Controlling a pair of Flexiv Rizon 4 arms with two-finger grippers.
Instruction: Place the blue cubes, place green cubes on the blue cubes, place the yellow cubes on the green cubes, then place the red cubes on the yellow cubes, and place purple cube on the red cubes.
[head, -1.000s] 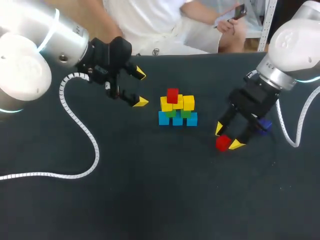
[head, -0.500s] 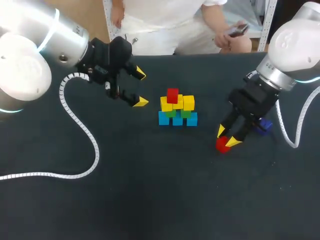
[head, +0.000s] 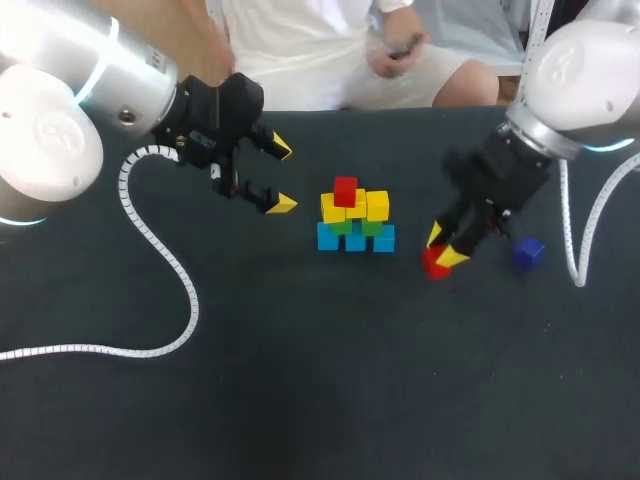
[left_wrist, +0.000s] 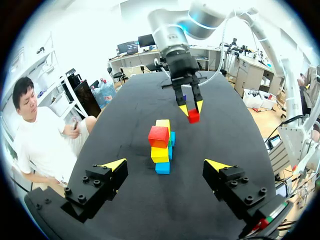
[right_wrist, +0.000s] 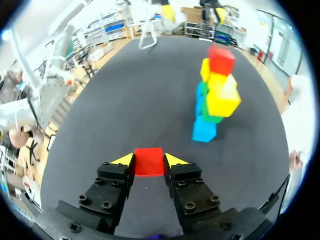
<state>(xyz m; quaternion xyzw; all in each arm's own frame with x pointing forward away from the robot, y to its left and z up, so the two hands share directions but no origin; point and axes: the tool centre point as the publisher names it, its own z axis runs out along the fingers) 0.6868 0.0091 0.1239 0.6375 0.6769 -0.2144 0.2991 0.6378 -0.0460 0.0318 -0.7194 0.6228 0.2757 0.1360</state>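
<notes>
- The right gripper (head: 441, 257) is clamping the loose red cube (head: 433, 265), having shut on it and carried it off the table (head: 300, 400) toward the stack (head: 355, 222) at the middle.
- It looks to be heading up beside the top red cube (head: 346, 190), on the yellow layer.
- The purple cube (head: 528, 252) is now lying uncovered toward the right edge.
- The left gripper (head: 276, 176) is hanging with its fingers apart, left of the stack.
- No containers are showing on the table.

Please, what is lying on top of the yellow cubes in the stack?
One red cube sits on the yellow cubes, with nothing on it. A second red cube is held in the right gripper, apart from them. The green cubes underneath are mostly covered.
</notes>
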